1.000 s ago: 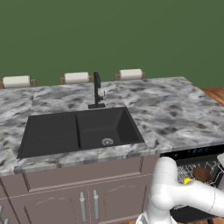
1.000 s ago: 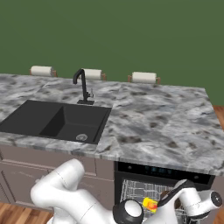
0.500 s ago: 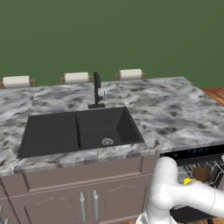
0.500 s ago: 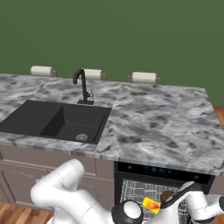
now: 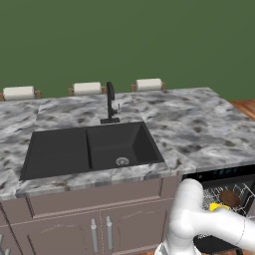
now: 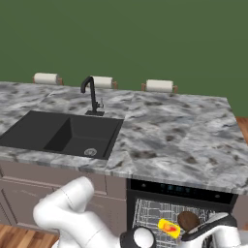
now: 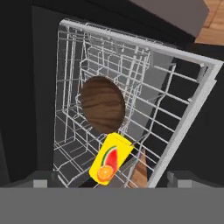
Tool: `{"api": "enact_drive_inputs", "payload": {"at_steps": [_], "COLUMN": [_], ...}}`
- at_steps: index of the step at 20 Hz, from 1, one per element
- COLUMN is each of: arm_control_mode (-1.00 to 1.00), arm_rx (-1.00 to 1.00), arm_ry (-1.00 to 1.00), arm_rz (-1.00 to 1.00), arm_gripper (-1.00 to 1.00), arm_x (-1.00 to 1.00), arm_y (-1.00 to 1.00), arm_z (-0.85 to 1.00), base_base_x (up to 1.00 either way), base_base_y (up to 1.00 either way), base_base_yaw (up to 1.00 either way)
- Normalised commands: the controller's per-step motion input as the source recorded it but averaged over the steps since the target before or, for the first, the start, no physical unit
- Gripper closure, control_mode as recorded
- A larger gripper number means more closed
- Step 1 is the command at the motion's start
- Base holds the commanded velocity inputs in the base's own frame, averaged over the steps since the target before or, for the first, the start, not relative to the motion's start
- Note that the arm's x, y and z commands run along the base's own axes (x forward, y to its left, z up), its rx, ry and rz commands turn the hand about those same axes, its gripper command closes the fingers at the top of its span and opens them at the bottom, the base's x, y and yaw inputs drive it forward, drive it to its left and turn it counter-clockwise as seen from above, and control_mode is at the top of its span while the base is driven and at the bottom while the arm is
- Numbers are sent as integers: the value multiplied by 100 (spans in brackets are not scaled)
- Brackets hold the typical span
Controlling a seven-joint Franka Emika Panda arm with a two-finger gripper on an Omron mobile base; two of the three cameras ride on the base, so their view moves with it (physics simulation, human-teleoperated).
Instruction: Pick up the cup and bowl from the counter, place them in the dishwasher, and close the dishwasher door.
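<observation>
**Cup and bowl in the dishwasher rack, seen from three cameras**

Left base view. The counter [image 5: 199, 124] carries the black sink [image 5: 89, 149] and tap [image 5: 110, 102]; three white-backed stools [image 5: 87, 88] stand behind its far edge. At lower right the dishwasher [image 5: 221, 175] is open, cut off by the frame edge. The bowl [image 5: 229, 198] lies in the white wire rack [image 5: 244, 191]; only a sliver of the yellow cup [image 5: 217, 207] shows above the white arm [image 5: 199, 224], which hides the rest.

Right base view. Below the dishwasher's control strip, the cup [image 6: 169, 227] lies on its side in the rack [image 6: 150, 213], just left of the bowl [image 6: 188, 220]. The arm covers the rack's lower part, and the gripper itself cannot be made out.

Hand view. The bowl [image 7: 103, 105] rests in the rack [image 7: 175, 113], with the cup [image 7: 110, 159] touching or just below its rim. The two grey fingertips [image 7: 38, 183] sit at the lower corners, spread wide apart and holding nothing. The cup lies between and beyond them, nearer the left one. The dishwasher door cannot be identified.
</observation>
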Motion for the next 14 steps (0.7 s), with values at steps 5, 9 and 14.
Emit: {"api": "enact_drive_inputs", "payload": {"at_steps": [5, 9, 14], "arm_control_mode": [-100, -100, -100], "arm_rx": [1, 0, -2], "arm_ry": [-10, -10, -12], "arm_rz": [0, 0, 0], "arm_gripper": [-100, -100, -100], "arm_x": [-36, -29, -36], "arm_y": [11, 40, 42], "arm_z": [-16, -34, -37], "base_base_x": [0, 0, 0], "base_base_y": [0, 0, 0], "base_base_yaw": [0, 0, 0]}}
